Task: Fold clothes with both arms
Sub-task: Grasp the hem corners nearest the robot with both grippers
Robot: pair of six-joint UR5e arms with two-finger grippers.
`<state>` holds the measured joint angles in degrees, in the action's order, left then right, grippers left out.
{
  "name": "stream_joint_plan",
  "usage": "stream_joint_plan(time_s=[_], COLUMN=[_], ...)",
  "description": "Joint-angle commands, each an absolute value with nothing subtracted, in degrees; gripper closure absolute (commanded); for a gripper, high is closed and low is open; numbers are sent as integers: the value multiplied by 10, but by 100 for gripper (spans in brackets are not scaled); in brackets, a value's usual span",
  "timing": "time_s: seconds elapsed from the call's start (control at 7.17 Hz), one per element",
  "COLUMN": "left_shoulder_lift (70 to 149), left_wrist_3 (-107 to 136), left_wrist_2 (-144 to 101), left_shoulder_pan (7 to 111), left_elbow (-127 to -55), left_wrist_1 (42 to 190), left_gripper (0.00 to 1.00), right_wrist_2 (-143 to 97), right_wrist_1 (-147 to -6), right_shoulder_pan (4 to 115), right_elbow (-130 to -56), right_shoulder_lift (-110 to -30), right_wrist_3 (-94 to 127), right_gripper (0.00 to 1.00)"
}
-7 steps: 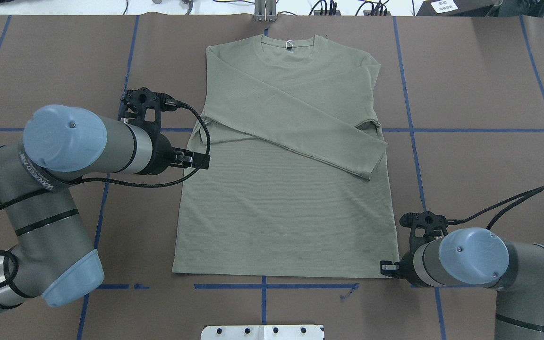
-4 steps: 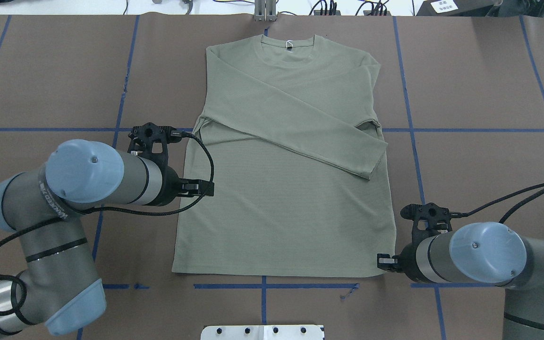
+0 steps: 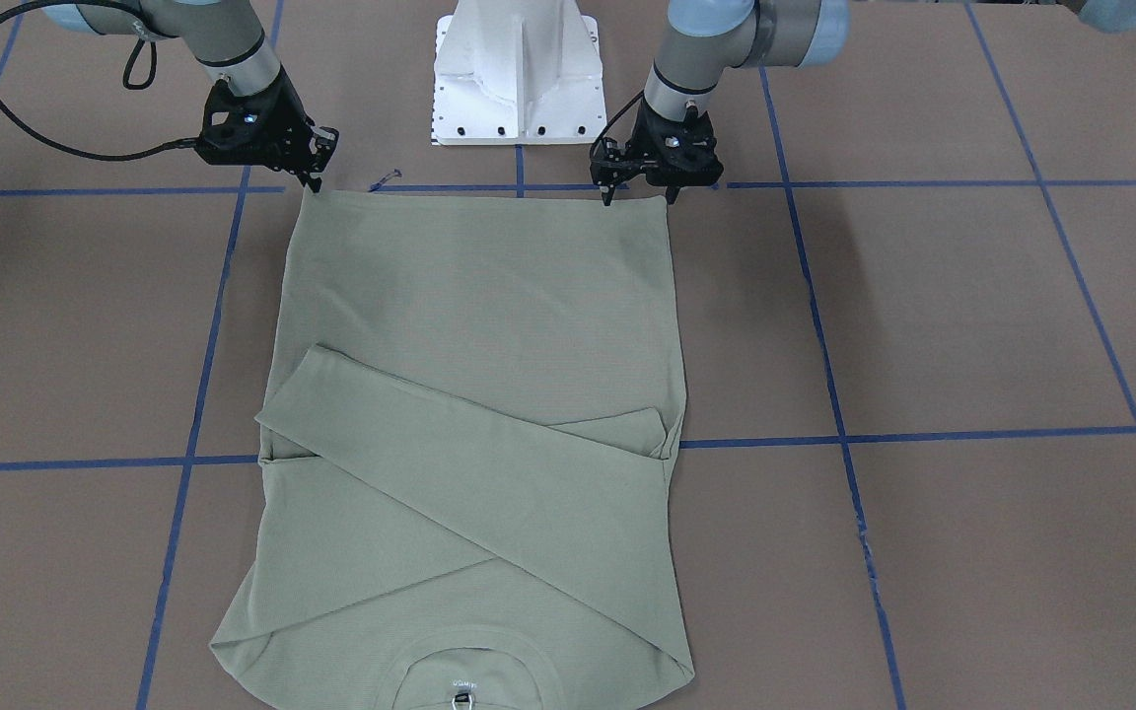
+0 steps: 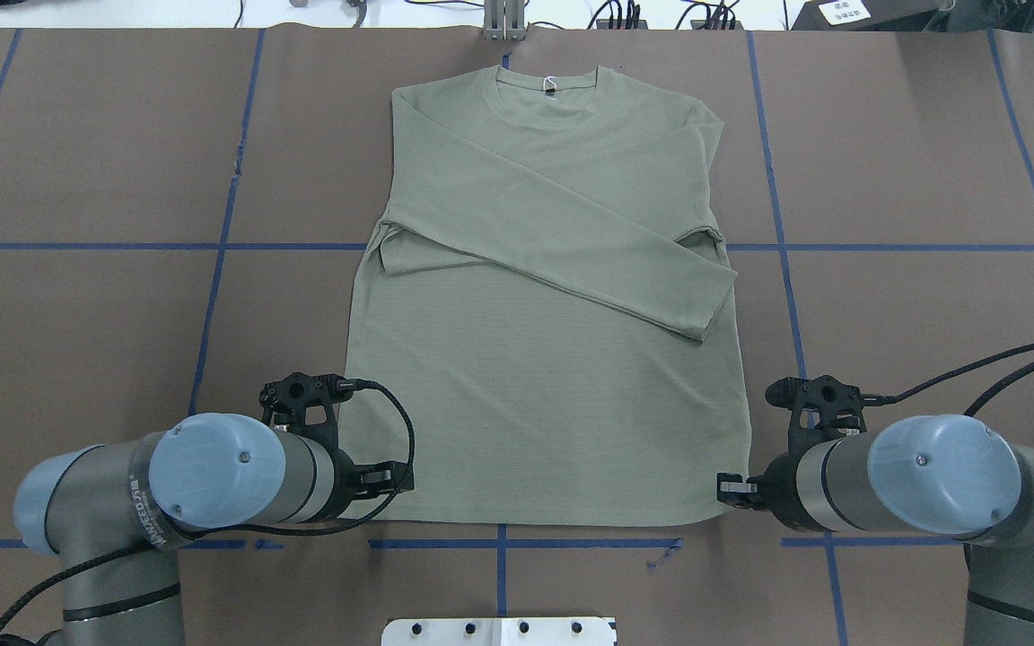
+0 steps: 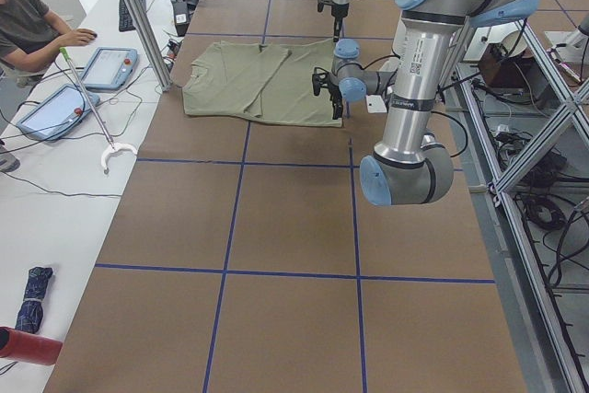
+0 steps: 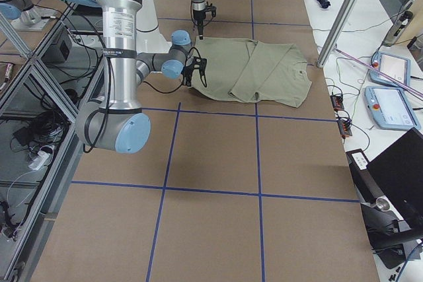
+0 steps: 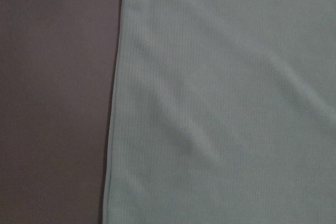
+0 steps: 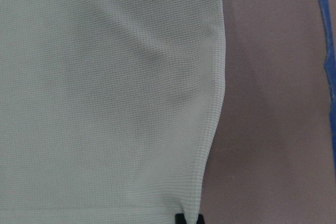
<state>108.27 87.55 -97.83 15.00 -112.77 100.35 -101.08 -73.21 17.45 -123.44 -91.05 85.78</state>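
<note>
The pale sage-green shirt (image 4: 535, 395) lies flat, neck at the far side, both sleeves folded across the chest. A white tag (image 4: 549, 85) shows at the neck. My left gripper (image 3: 639, 195) is open, its fingers apart over the hem's left corner. In the overhead view the left gripper (image 4: 378, 480) is plainly seen beside its wrist. My right gripper (image 3: 315, 183) is at the hem's right corner, fingers together on the edge of the shirt (image 8: 131, 103). It also shows in the overhead view (image 4: 731, 489). The left wrist view shows only the shirt's side edge (image 7: 113, 129).
The brown table cover (image 4: 912, 161) carries blue tape lines (image 4: 499, 543). The white pedestal base (image 3: 519, 79) stands just behind the hem. A metal bracket (image 4: 503, 22) sits at the far edge. An operator (image 5: 28, 16) with tablets sits beyond the far side.
My left arm has moved back along the shirt's left edge, from sleeve level to the hem corner. My right gripper rose a little and the hem's right corner lifted with it.
</note>
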Motion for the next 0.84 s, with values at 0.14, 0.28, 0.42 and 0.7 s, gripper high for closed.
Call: stream_joint_plan(time_s=[0.14, 0.28, 0.42, 0.7], left_shoulder_lift=[1080, 1080, 1080, 1080], left_wrist_3=[887, 887, 887, 887], left_wrist_2=[-961, -951, -948, -947], left_shoulder_pan=[141, 141, 140, 141], left_elbow=[-1124, -1123, -1123, -1117], left_wrist_1=[985, 977, 972, 972], left_gripper=[4, 6, 7, 10], right_wrist_2=[-1014, -1016, -1018, -1019], right_wrist_1=[-732, -732, -732, -732], right_shoulder_pan=[179, 181, 183, 185], right_elbow=[-1235, -1234, -1235, -1235], right_shoulder_lift=[-911, -911, -911, -911], right_wrist_3=[858, 857, 857, 857], right_gripper=[100, 100, 100, 100])
